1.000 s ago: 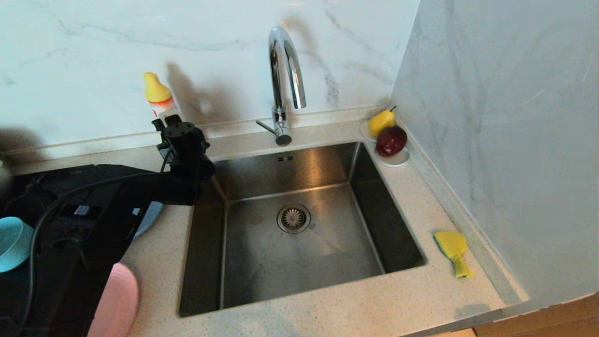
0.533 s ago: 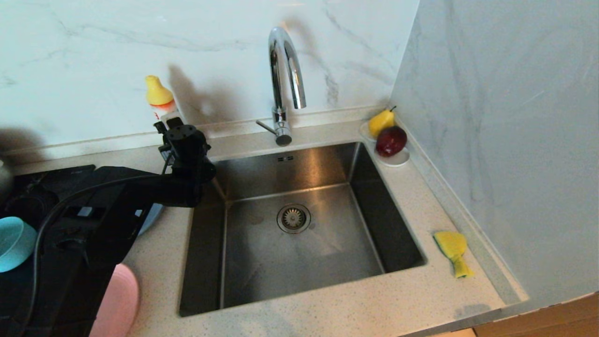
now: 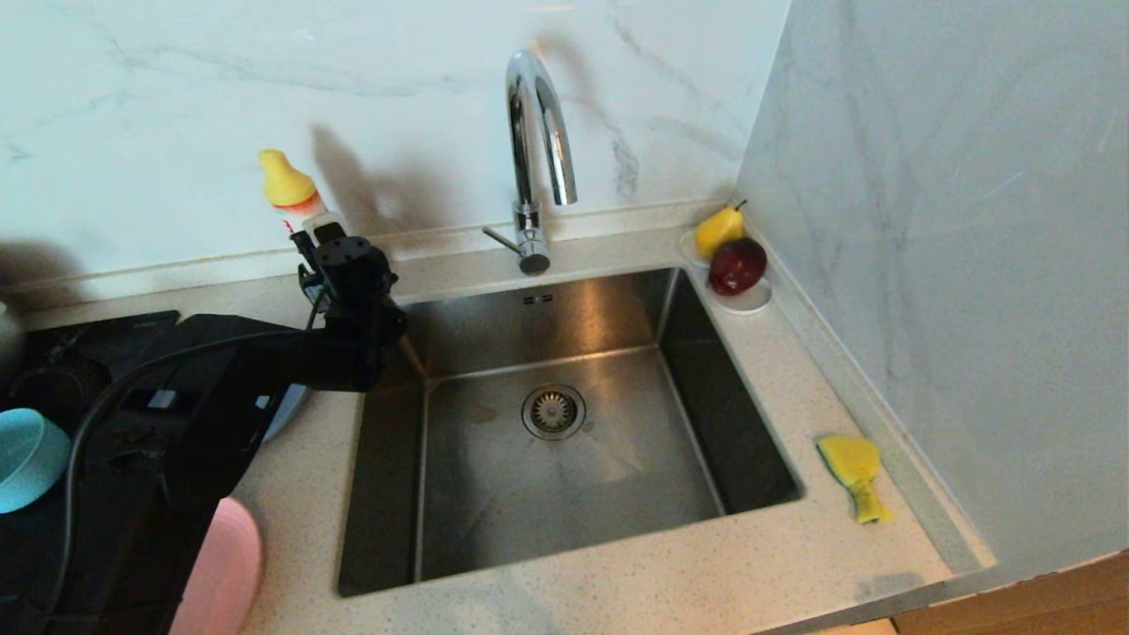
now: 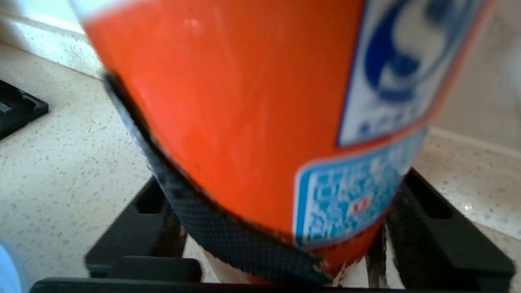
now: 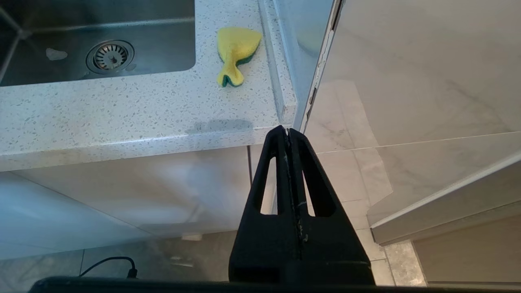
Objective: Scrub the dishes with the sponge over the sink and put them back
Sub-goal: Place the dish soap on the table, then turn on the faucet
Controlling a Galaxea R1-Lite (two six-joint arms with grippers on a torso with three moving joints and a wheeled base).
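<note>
My left gripper is at the back left corner of the sink, open around an orange detergent bottle with a yellow cap. In the left wrist view the bottle fills the space between the fingers, leaning on one pad, with a thin gap at the other. The yellow-green sponge lies on the counter right of the sink. A teal bowl, a pink plate and a sliver of light-blue plate sit at the left, partly under my arm. My right gripper hangs shut above and out past the counter's front edge.
A curved chrome tap rises behind the sink. A white saucer with a pear and a dark red fruit stands at the back right corner. A black cooktop lies at the left. A wall closes the right side.
The bottle's yellow cap has swung to the left, so the bottle leans more. My left arm shifted slightly forward early on and then held still. The right arm has not moved.
</note>
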